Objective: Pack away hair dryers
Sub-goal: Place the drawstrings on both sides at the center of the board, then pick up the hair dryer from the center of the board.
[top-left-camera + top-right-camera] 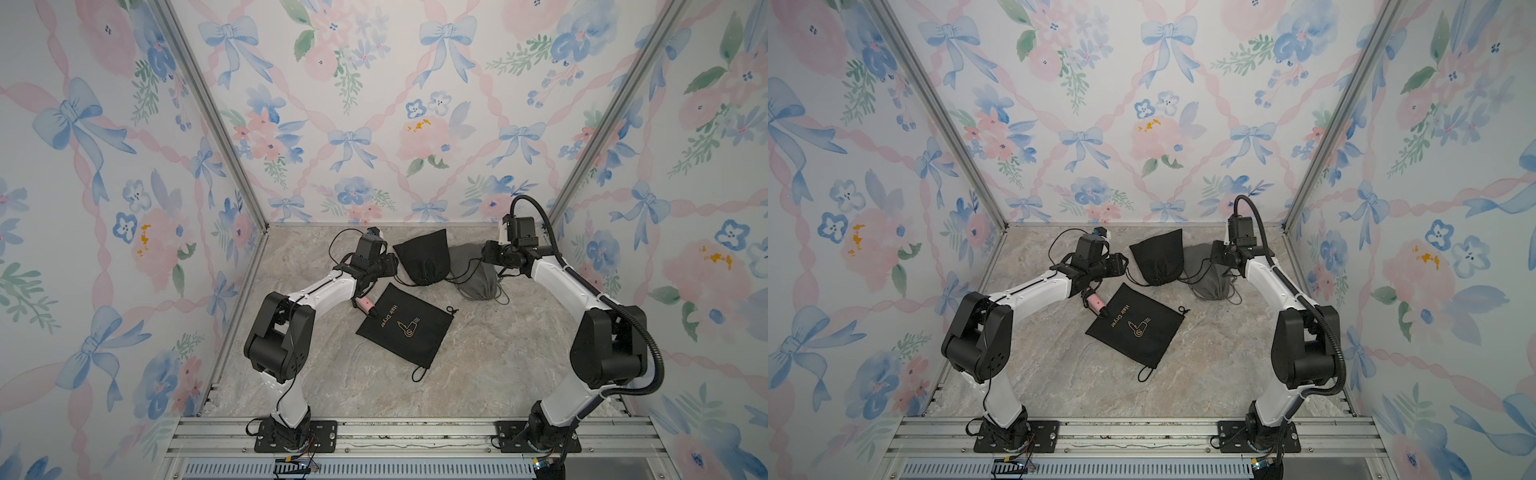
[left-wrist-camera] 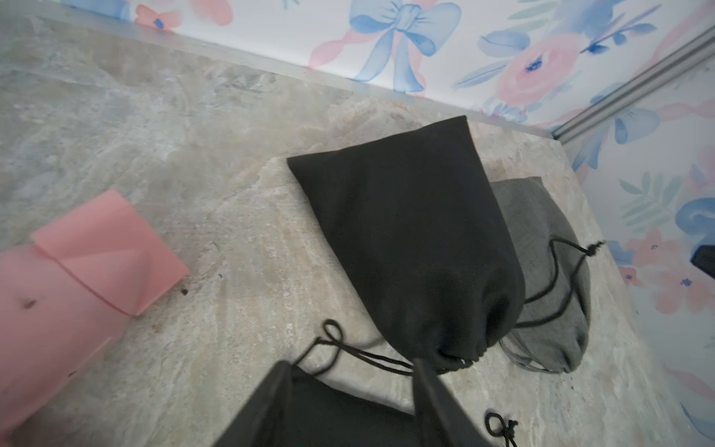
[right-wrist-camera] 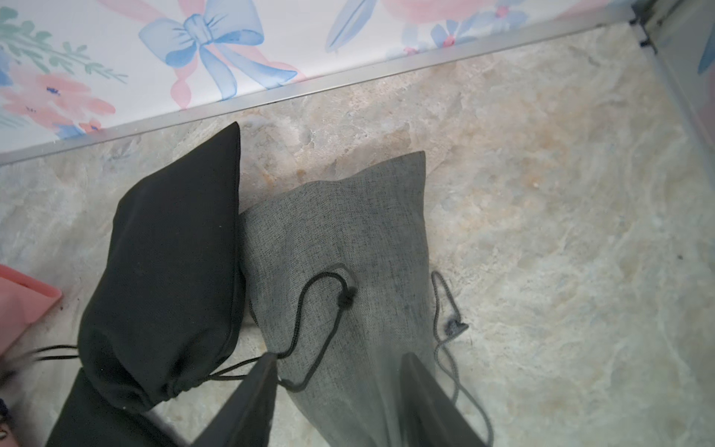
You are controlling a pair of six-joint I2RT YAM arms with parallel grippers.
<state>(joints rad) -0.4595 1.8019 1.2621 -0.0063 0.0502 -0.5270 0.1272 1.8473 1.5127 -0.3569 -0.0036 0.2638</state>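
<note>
In a top view, the pink hair dryer (image 1: pixel 365 304) lies on the bench (image 1: pixel 498 374) just beside the flat pouch (image 1: pixel 405 328). A bulging black pouch (image 1: pixel 422 257) and grey pouch (image 1: pixel 473 278) sit behind.

Left wrist view: the left tool (image 2: pixel 352 363) is wide and empty.

Right wrist view: the right tool (image 3: pixel 339 358) is wide and empty above the grey pouch.

This is likely the last bagging step. Next: grip the dryer and open the flat pouch.

A marble-patterned tabletop (image 1: pixel 478 374) fills the lower centre of both top views, boxed in by floral wallpaper (image 1: pixel 374 104) with blue bows and pink ribbons. Near the back wall lies a bulging black drawstring pouch (image 1: pixel 419 255), cinched shut, its side touching a plump grey drawstring pouch (image 1: pixel 473 278) to its right. Just below them, at frame centre, lies a flat black pouch (image 1: pixel 405 330) printed "Hair Dryer" in gold. Aluminium rails (image 1: pixel 415 436) cross the bottom edge.
</note>
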